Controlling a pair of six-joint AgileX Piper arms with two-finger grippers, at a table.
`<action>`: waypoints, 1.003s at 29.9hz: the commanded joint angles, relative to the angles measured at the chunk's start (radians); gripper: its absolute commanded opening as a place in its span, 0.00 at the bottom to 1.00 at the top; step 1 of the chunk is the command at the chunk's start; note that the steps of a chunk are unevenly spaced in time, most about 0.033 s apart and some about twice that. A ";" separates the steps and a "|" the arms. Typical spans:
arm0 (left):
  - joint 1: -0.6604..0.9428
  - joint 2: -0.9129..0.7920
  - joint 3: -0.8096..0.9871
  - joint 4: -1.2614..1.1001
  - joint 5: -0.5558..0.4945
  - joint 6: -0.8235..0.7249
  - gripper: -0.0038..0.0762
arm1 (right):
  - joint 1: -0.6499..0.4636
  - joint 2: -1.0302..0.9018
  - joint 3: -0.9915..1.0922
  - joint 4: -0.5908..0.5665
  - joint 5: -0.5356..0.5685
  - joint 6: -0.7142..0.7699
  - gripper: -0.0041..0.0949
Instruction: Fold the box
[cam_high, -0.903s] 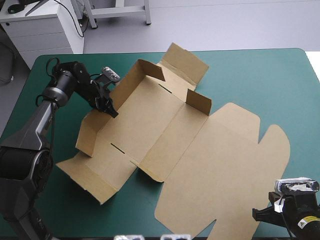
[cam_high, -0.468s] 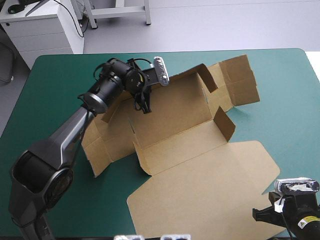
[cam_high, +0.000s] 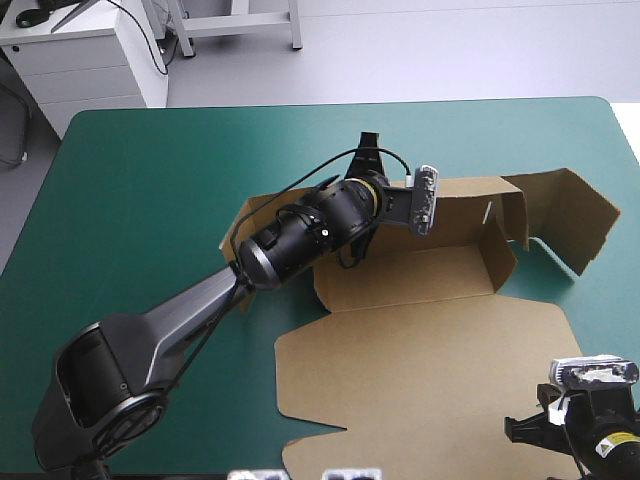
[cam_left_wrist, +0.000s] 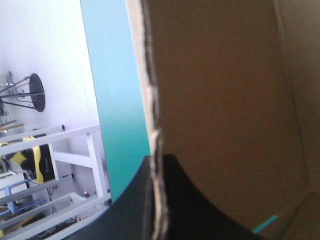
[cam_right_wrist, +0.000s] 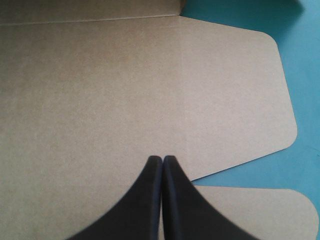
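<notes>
- The teal-green worktop (cam_high: 150, 180) carries one thing, the brown box (cam_high: 420, 345). It lies in the worktop's right half, reaching from the middle almost to the right edge.
- The lid lies flat toward the near edge. Its near-right corner is hidden behind the right arm.
- The tray part lies toward the far side, with its walls partly raised.
- The left arm (cam_high: 170, 320) crosses from the near-left corner to the worktop's middle with its wrist rolled over. It hides the tray's left end.
- From above, the left end effector (cam_high: 366, 150) shows only as one black tip past the far wall.
- Its own view shows it all but closed. The wall's ragged, corrugated cut edge is pinched between the black fingers (cam_left_wrist: 200, 215).
- A small slot low in that wall lets teal-green show through.
- The right end effector (cam_right_wrist: 162, 159) is over the lid's smooth board by the near-right corner. Its fingers are pressed together into one point and hold nothing.
- Whether it touches the board cannot be told.
- Beside it, two flaps with rounded corners lie flat on the worktop.
</notes>
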 joint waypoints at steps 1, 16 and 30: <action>-0.024 -0.053 -0.029 0.075 -0.119 -0.055 0.04 | -0.001 0.011 -0.025 0.007 -0.055 -0.003 0.02; -0.024 0.005 -0.029 0.079 -0.181 -0.085 0.04 | -0.001 0.017 -0.068 -0.006 -0.091 0.025 0.02; -0.046 0.044 0.069 0.471 -0.256 -0.463 0.04 | -0.001 0.327 -0.447 -0.173 -0.214 0.171 0.02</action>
